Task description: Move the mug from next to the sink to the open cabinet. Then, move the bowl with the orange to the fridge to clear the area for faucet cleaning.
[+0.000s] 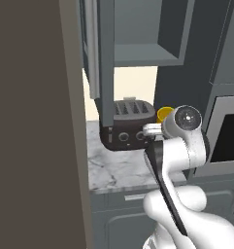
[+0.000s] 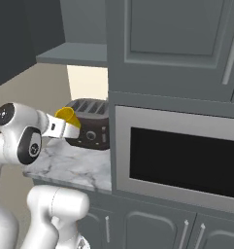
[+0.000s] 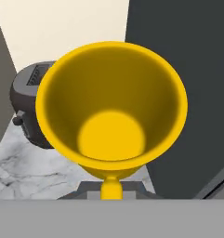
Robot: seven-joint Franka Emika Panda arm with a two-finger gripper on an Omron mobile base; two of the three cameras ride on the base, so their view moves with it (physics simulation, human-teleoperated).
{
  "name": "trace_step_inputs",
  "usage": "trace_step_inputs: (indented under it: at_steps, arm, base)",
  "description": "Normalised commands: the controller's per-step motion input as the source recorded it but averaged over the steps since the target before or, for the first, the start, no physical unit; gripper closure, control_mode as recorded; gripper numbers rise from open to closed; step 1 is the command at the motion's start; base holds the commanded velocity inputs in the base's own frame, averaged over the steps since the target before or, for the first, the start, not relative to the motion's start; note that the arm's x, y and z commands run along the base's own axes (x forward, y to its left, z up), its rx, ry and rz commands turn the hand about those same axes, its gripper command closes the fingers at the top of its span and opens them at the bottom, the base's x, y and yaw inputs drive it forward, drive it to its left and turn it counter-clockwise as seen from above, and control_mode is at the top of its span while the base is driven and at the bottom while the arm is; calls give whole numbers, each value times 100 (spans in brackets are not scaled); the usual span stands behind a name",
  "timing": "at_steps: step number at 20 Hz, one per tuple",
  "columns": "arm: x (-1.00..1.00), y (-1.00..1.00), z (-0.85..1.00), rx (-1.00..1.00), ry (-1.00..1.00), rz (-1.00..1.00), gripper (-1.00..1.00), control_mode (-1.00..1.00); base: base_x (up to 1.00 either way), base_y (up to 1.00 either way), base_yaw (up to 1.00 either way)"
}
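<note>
Gripper [image 3: 111, 189] clamped on yellow mug [image 3: 111, 104], held by handle, mouth facing camera. Mug [image 1: 163, 115] carried in air, off marble counter [image 1: 113, 170]. Dark toaster [image 1: 128, 125] just beyond mug, on counter below it. Open cabinet shelf [image 1: 145, 56] above and ahead of gripper. Microwave [image 2: 181, 158] to gripper's right. In right base view mug [image 2: 67, 116] tilted at end of wrist, in front of toaster [image 2: 91, 124].

Your arm [image 1: 179, 160] is glossy white, built of rounded segments with dark grey joint bands. A round dark cap with a small light centre closes its uppermost joint.
</note>
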Motion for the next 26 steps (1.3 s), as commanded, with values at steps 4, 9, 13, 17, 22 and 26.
trace_step_inputs:
  at_steps: [4, 9, 13, 17, 22, 26]
  arm:
    - [-16, 7, 100, -10, -16, 1, 100, -100]
    - [0, 21, 100, -9, -4, 12, 100, -100]
    - [-5, 20, 100, -7, 1, 20, 100, -100]
    - [-4, 16, 93, -2, 27, 31, 100, -100]
    - [-2, 3, 25, 2, 23, 19, 100, -100]
    - [0, 0, 0, 0, -22, -11, 100, -100]
  base:
    - [0, 0, 0]
    - [0, 0, 0]
    - [0, 0, 0]
    - [0, 0, 0]
    - [0, 0, 0]
    - [0, 0, 0]
